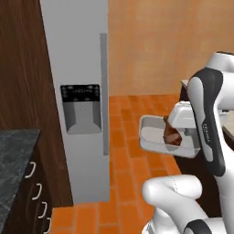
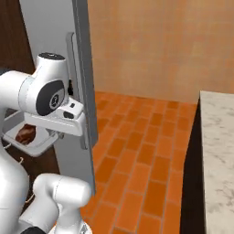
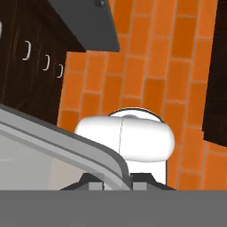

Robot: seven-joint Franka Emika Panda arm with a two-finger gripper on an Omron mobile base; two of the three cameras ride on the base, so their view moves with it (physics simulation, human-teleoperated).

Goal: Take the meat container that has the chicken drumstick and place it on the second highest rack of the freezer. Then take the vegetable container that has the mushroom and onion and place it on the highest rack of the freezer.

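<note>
The meat container (image 1: pixel 153 132), a shallow pale grey tray, hangs in the air over the floor, level with the freezer's lower half. The reddish-brown chicken drumstick (image 1: pixel 172 134) lies in it. My gripper (image 3: pixel 113 179) is shut on its rim (image 3: pixel 66 142) at the corner. From the right, the container (image 2: pixel 27 145) and drumstick (image 2: pixel 25 133) sit low behind my arm. The light-grey freezer (image 1: pixel 77 68) stands to the left with its door open and its long handle (image 1: pixel 104 91) facing me. Its racks are hidden. The vegetable container, mushroom and onion are out of view.
A dark stone counter (image 1: pixel 13 151) with handled drawers stands at the lower left, with dark wood cabinetry (image 1: pixel 23 68) behind it. A pale marble counter (image 2: pixel 219 151) runs along the right. Orange tiled floor (image 2: pixel 137 151) lies between them, ending at a tan wall.
</note>
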